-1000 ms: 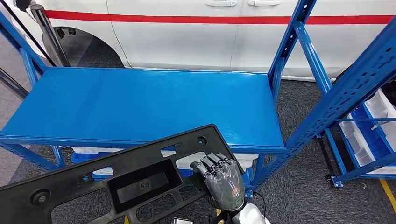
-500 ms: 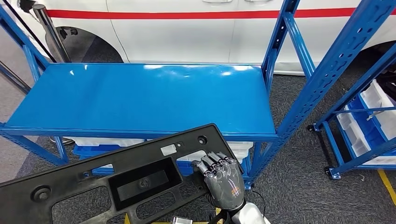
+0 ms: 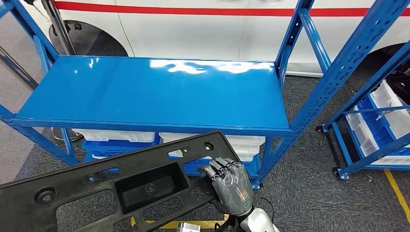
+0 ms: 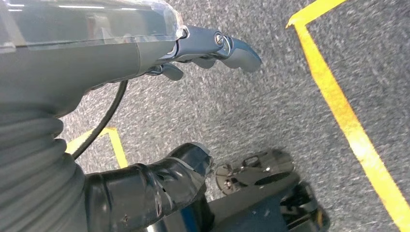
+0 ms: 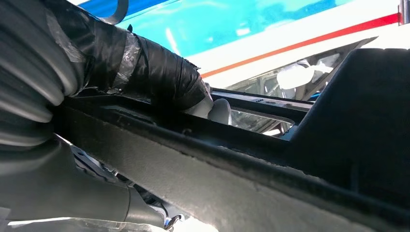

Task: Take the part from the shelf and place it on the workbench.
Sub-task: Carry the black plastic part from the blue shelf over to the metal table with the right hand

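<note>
Since the earlier frames our whole view has shifted: the blue shelf [image 3: 159, 92] sits a little farther off and more of the bins under it show, which reads as our own body moving, not the things. We go left to right.

At the far left, the black part [image 3: 121, 188], a long flat panel with cut-outs, starts low near the picture's edge and climbs toward the right. Its long axis runs across our front, slanted, just short of the shelf's front edge and below it. Our left hand [image 4: 208, 48] hangs over the grey floor with yellow tape lines; its fingers are apart and it holds nothing.

Further right, our right hand [image 3: 231, 186] grips the part's right end, fingers curled over the upper face, thumb [image 5: 159, 79] pressed on the rim. So the part stretches leftward from those fingers, carried from one end.

We judge the part is off the shelf and in carry. With one hand bearing it, the far left end could sag or swing and catch the blue upright [image 3: 338, 72] as we turn.
</note>
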Motion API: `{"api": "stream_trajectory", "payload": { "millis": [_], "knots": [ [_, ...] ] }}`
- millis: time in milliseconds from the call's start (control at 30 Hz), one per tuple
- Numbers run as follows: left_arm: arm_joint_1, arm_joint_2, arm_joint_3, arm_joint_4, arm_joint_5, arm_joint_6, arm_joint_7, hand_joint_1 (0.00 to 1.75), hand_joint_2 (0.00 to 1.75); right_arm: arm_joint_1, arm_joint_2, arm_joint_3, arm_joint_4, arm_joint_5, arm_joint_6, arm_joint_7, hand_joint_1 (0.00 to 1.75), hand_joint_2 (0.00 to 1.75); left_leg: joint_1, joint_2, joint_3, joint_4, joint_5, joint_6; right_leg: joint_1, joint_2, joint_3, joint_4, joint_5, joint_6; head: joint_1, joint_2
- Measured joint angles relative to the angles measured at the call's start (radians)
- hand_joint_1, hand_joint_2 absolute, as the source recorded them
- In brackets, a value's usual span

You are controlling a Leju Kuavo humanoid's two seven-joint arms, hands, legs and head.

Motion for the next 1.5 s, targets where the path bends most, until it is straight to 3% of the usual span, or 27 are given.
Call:
{"api": "stream_trajectory", "payload": {
  "millis": [67, 167, 233, 333, 367, 400, 433, 500, 567, 700, 767, 867, 900, 933, 967, 1033, 1100, 1200, 1233, 1300, 1367, 1400, 1433, 1467, 1500],
  "knots": [
    [0.0, -0.001, 0.0, 0.0, 0.0, -0.001, 0.0, 0.0, 1.75, -0.003, 0.0, 0.0, 0.0, 0.0, 0.0, -0.002, 1.73, 1.75, -0.002, 0.0, -0.005, 0.002, 0.007, -0.01, 0.006, 0.001, 0.014, -0.035, -0.004, -0.008, 0.0, 0.0],
    [0.0, -0.001, 0.0, 0.0, 0.0, -0.002, -0.001, 0.0, 1.75, -0.005, 0.0, 0.0, 0.0, -0.001, 0.0, -0.004, 1.73, 1.75, -0.001, -0.002, -0.013, 0.004, 0.014, -0.03, 0.006, 0.0, 0.002, -0.044, 0.013, -0.027, -0.001, 0.0],
    [0.001, -0.001, 0.0, 0.0, 0.001, -0.003, -0.002, 0.0, 1.75, -0.007, 0.0, 0.0, 0.0, -0.001, 0.0, -0.004, 1.73, 1.75, 0.001, -0.005, -0.034, 0.052, -0.035, -0.038, 0.002, -0.003, -0.011, -0.05, 0.03, -0.044, -0.002, 0.0],
    [0.001, -0.001, 0.0, 0.0, 0.001, -0.003, -0.002, 0.0, 1.75, -0.009, 0.0, 0.0, 0.001, -0.002, 0.0, -0.006, 1.73, 1.75, 0.004, -0.005, -0.086, 0.223, -0.15, -0.048, 0.005, -0.005, -0.039, -0.048, 0.052, -0.053, -0.003, 0.0],
    [0.002, -0.001, 0.0, 0.0, 0.001, -0.003, -0.002, 0.0, 1.75, -0.009, 0.0, 0.001, 0.001, -0.003, 0.0, -0.007, 1.73, 1.75, 0.005, -0.005, -0.09, 0.259, -0.161, -0.05, 0.006, -0.006, -0.05, -0.046, 0.058, -0.053, -0.003, 0.0],
    [0.002, -0.001, 0.0, 0.0, 0.001, -0.003, -0.002, 0.0, 1.75, -0.009, 0.0, 0.001, 0.001, -0.004, -0.001, -0.007, 1.73, 1.75, 0.005, -0.005, -0.078, 0.262, -0.153, -0.051, 0.006, -0.006, -0.06, -0.044, 0.064, -0.052, -0.003, 0.0],
    [0.002, -0.001, 0.0, 0.0, 0.001, -0.003, -0.002, 0.0, 1.75, -0.009, 0.0, 0.001, 0.001, -0.005, -0.001, -0.008, 1.73, 1.75, 0.005, -0.005, -0.046, 0.225, -0.13, -0.049, 0.007, -0.005, -0.068, -0.041, 0.069, -0.05, -0.003, 0.0],
    [0.001, -0.001, 0.0, 0.0, 0.0, -0.002, -0.001, 0.0, 1.75, -0.009, 0.0, 0.001, 0.001, -0.007, -0.001, -0.01, 1.73, 1.75, 0.004, -0.006, 0.046, 0.088, -0.085, -0.042, 0.007, -0.005, -0.08, -0.035, 0.077, -0.045, -0.003, 0.0],
    [-0.001, -0.001, 0.0, 0.0, 0.0, -0.002, -0.001, 0.0, 1.75, -0.01, 0.0, 0.001, 0.001, -0.008, -0.002, -0.011, 1.73, 1.75, 0.0, -0.007, 0.105, -0.007, -0.075, -0.034, 0.009, -0.005, -0.086, -0.032, 0.084, -0.038, -0.003, 0.0],
    [-0.001, -0.001, 0.0, 0.0, 0.0, -0.001, -0.001, 0.0, 1.75, -0.011, 0.0, 0.002, 0.001, -0.01, -0.002, -0.013, 1.73, 1.75, -0.003, -0.006, 0.1, -0.031, -0.062, -0.019, 0.008, -0.005, -0.09, -0.033, 0.099, -0.016, -0.002, 0.0],
    [-0.002, -0.001, 0.0, 0.0, -0.002, -0.001, 0.0, 0.0, 1.75, -0.012, 0.0, 0.002, 0.001, -0.012, -0.002, -0.013, 1.73, 1.75, 0.002, -0.001, 0.091, -0.039, -0.043, -0.003, 0.008, -0.002, -0.107, 0.003, 0.058, -0.007, -0.002, 0.0],
    [-0.003, -0.001, 0.0, 0.0, -0.003, 0.0, 0.0, 0.0, 1.75, -0.012, 0.0, 0.002, 0.001, -0.013, -0.002, -0.013, 1.73, 1.75, 0.003, 0.002, 0.059, -0.035, -0.02, 0.007, 0.006, 0.0, -0.162, 0.175, -0.066, 0.001, -0.001, 0.0],
    [-0.003, -0.001, 0.0, 0.0, -0.003, 0.0, 0.0, 0.0, 1.75, -0.011, 0.0, 0.002, 0.001, -0.013, -0.002, -0.013, 1.73, 1.75, 0.002, 0.002, 0.048, -0.032, -0.014, 0.006, 0.005, 0.0, -0.171, 0.22, -0.082, 0.003, -0.001, 0.0],
    [-0.002, -0.001, 0.0, 0.0, -0.003, 0.0, 0.0, 0.0, 1.75, -0.011, 0.0, 0.002, 0.001, -0.014, -0.002, -0.013, 1.73, 1.75, 0.002, 0.002, 0.037, -0.027, -0.009, 0.005, 0.004, 0.0, -0.164, 0.233, -0.078, 0.005, -0.001, 0.0],
    [-0.002, -0.001, 0.0, 0.0, -0.003, 0.0, 0.0, 0.0, 1.75, -0.012, -0.001, 0.002, 0.001, -0.014, -0.002, -0.013, 1.73, 1.75, 0.002, 0.003, 0.027, -0.021, -0.006, 0.003, 0.002, 0.0, -0.138, 0.208, -0.057, 0.005, -0.001, 0.0],
    [-0.003, -0.001, 0.0, 0.0, -0.004, 0.0, 0.0, 0.0, 1.75, -0.014, -0.001, 0.002, 0.001, -0.015, -0.002, -0.014, 1.73, 1.75, 0.002, 0.002, 0.009, -0.008, -0.001, -0.002, -0.001, 0.0, -0.048, 0.079, -0.014, 0.003, -0.001, 0.0],
    [-0.003, -0.001, -0.001, 0.0, -0.005, 0.0, 0.0, 0.0, 1.75, -0.016, -0.001, 0.002, 0.001, -0.019, -0.002, -0.015, 1.73, 1.75, 0.001, 0.002, -0.003, 0.002, 0.005, -0.012, 0.003, 0.001, 0.008, -0.018, -0.001, -0.004, -0.001, 0.0],
    [-0.003, -0.001, -0.001, 0.0, -0.006, 0.0, 0.0, 0.0, 1.75, -0.017, -0.001, 0.002, 0.001, -0.025, -0.003, -0.017, 1.73, 1.75, 0.001, 0.001, -0.011, 0.004, 0.018, -0.032, 0.007, 0.0, 0.002, -0.038, 0.008, -0.021, -0.002, 0.0],
    [-0.004, -0.001, -0.001, 0.0, -0.006, 0.0, 0.0, 0.0, 1.75, -0.018, 0.0, 0.002, 0.001, -0.027, -0.002, -0.018, 1.73, 1.75, 0.002, 0.0, -0.017, 0.011, 0.009, -0.038, 0.006, -0.001, -0.003, -0.04, 0.015, -0.029, -0.002, 0.0],
    [-0.004, -0.001, -0.001, 0.0, -0.006, 0.0, 0.001, 0.0, 1.75, -0.02, 0.001, 0.003, 0.001, -0.03, -0.002, -0.021, 1.73, 1.75, 0.005, -0.002, -0.043, 0.074, -0.051, -0.047, 0.002, -0.004, -0.018, -0.046, 0.032, -0.045, -0.004, 0.0],
    [-0.003, -0.001, -0.001, 0.0, -0.006, 0.0, 0.002, 0.0, 1.75, -0.021, 0.002, 0.003, 0.001, -0.031, -0.002, -0.024, 1.73, 1.75, 0.006, -0.003, -0.08, 0.194, -0.133, -0.055, 0.004, -0.005, -0.037, -0.044, 0.046, -0.051, -0.005, 0.0],
    [-0.003, -0.001, -0.001, 0.0, -0.006, 0.0, 0.002, 0.0, 1.75, -0.021, 0.002, 0.003, 0.001, -0.032, -0.002, -0.024, 1.73, 1.75, 0.007, -0.003, -0.091, 0.245, -0.156, -0.057, 0.006, -0.006, -0.048, -0.043, 0.052, -0.052, -0.005, 0.0],
    [-0.003, -0.001, -0.001, 0.0, -0.006, 0.0, 0.002, 0.0, 1.75, -0.021, 0.002, 0.003, 0.001, -0.032, -0.002, -0.024, 1.73, 1.75, 0.007, -0.003, -0.088, 0.266, -0.157, -0.058, 0.007, -0.006, -0.058, -0.041, 0.059, -0.051, -0.005, 0.0],
    [-0.003, 0.0, -0.001, 0.0, -0.006, 0.0, 0.002, 0.0, 1.75, -0.021, 0.002, 0.003, 0.001, -0.032, -0.002, -0.025, 1.73, 1.75, 0.007, -0.003, -0.066, 0.251, -0.14, -0.056, 0.007, -0.006, -0.067, -0.038, 0.064, -0.05, -0.005, 0.0],
    [-0.003, 0.0, -0.001, 0.0, -0.006, 0.0, 0.002, 0.0, 1.75, -0.021, 0.002, 0.003, 0.001, -0.032, -0.002, -0.025, 1.73, 1.75, 0.006, -0.003, -0.027, 0.2, -0.112, -0.053, 0.008, -0.006, -0.075, -0.035, 0.069, -0.048, -0.005, 0.0]
  ]
}}
